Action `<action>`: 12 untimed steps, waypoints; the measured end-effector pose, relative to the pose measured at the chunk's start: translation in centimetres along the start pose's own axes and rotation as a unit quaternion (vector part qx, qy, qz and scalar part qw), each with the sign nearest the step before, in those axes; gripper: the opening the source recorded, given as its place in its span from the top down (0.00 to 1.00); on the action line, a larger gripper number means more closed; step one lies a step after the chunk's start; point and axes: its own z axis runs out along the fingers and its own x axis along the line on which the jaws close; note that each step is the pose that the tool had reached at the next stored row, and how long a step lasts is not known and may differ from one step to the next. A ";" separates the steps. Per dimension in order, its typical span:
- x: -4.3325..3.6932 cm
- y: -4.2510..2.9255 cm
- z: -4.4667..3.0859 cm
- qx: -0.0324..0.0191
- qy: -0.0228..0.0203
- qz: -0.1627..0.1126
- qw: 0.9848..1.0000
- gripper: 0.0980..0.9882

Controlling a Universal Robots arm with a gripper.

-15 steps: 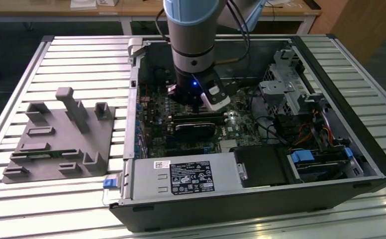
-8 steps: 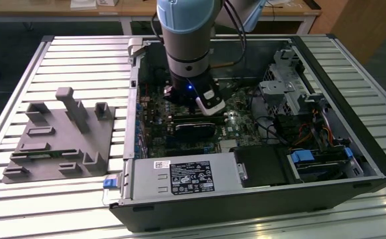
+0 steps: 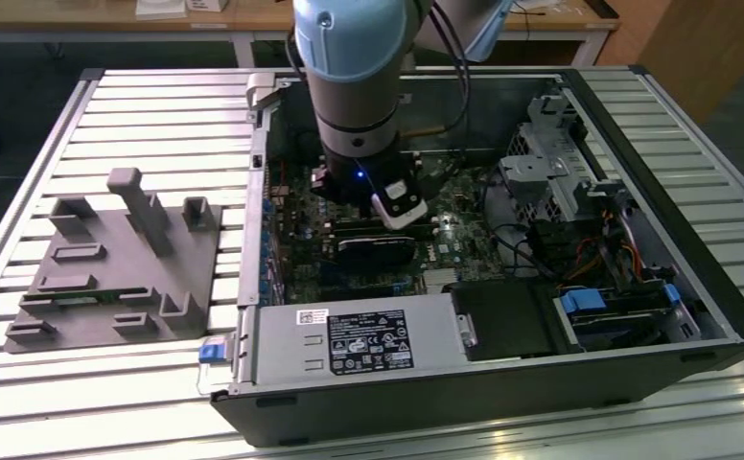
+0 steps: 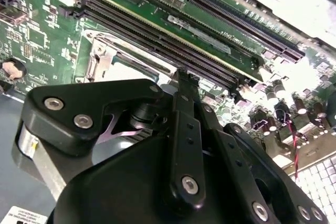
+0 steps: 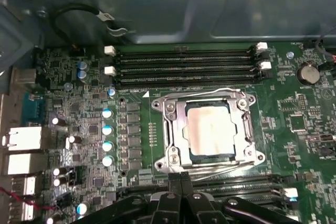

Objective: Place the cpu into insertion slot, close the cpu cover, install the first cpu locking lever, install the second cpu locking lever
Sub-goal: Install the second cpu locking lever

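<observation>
In the first wrist view the cpu [image 5: 209, 130], a square chip with a silvery-tan top, lies in the insertion slot [image 5: 192, 156] on the green motherboard. The cpu cover [image 5: 177, 129], a silvery frame with a window, lies flat around the chip. Thin wire levers run along two sides of it, one [image 5: 210, 91] by the memory slots and one [image 5: 220, 167] on the side nearest my gripper. My gripper [image 5: 181, 178] is shut with nothing in it, its tips just off the cover's edge by the nearer lever. The second wrist view has the gripper [image 4: 185, 80] next to the socket frame [image 4: 105, 59].
Long black memory slots [image 5: 184, 66] flank the socket. In the exterior view the arm [image 3: 360, 125] reaches down into the open computer case [image 3: 257, 144]. The power supply box [image 3: 360, 340] sits at the case's near side, drive bays [image 3: 602, 307] to the exterior view's right, and a grey fixture [image 3: 116, 264] to its left.
</observation>
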 end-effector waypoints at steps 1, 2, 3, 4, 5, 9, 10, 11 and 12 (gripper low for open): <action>0.01 -0.04 0.15 -0.001 0.000 0.000 1.000 0.99; 0.03 -0.09 0.31 -0.001 0.000 0.000 1.000 0.99; 0.05 -0.12 0.43 -0.002 0.000 0.000 1.000 0.99; 0.09 -0.15 0.51 -0.004 0.000 0.000 1.000 0.99; 0.15 -0.18 0.58 -0.005 0.000 0.000 1.000 0.99; 0.37 -0.27 0.86 -0.012 0.001 0.001 1.000 0.99; 0.39 -0.30 0.94 -0.014 0.001 0.001 1.000 0.99; 0.40 -0.35 0.98 -0.014 0.001 0.001 1.000 0.99; 0.40 -0.48 0.98 -0.015 0.001 0.002 1.000 0.99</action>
